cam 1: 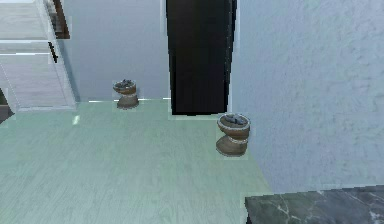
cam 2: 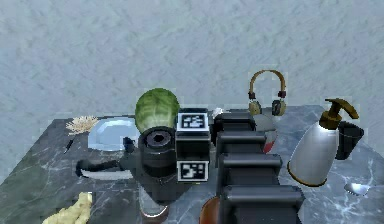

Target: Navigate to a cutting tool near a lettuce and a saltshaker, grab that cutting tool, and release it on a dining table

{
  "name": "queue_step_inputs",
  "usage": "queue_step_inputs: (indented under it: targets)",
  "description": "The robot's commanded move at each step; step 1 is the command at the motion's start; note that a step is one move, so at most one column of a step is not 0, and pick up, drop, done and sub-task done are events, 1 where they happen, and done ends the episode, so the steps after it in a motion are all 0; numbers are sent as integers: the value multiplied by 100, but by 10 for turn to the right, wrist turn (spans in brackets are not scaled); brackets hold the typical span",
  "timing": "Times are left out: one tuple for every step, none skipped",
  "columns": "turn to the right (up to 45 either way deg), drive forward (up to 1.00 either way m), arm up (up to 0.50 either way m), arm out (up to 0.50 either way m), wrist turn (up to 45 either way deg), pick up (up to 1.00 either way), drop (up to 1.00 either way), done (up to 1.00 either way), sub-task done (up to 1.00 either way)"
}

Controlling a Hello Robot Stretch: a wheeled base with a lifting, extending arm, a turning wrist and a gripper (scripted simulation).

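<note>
Surface: dark marbled countertop (cam 2: 45, 170) backed by a blue-grey wall (cam 2: 100, 40). Room, forward view: pale green floor (cam 1: 120, 160), a dark doorway (cam 1: 200, 55), a white cabinet (cam 1: 30, 70) at the left, and a dark stone corner (cam 1: 320, 205) at the lower right. Count on the floor: two brown pots, one (cam 1: 125, 94) by the wall left of the doorway, the other (cam 1: 233, 134) nearer and to the right. Count on the countertop: one lettuce (cam 2: 157, 105), round and green, at the back; one pale blue plate (cam 2: 112, 133) just left of it; one beige spiky tuft (cam 2: 82, 124) beyond the plate; one pair of headphones (cam 2: 267, 93) at the back right; one pump bottle (cam 2: 318, 145) with a pale body and brown top; one dark cup (cam 2: 350, 140) beside it; one knobbly yellow lump (cam 2: 70, 210) at the near left. My arm (cam 2: 245, 175) carries two white marker squares (cam 2: 192, 122). My gripper (cam 2: 118, 160) lies low over the countertop in front of the lettuce and plate. Cutting tool: I cannot pick it out with certainty; a slim grey shape (cam 2: 88, 168) lies by my fingertips, below the plate, too small to name. Whether I hold anything cannot be told.
</note>
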Motion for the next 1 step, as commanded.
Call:
queue_step_inputs:
  targets:
    - [0, 0, 0, 0, 210, 0, 0, 0, 0]
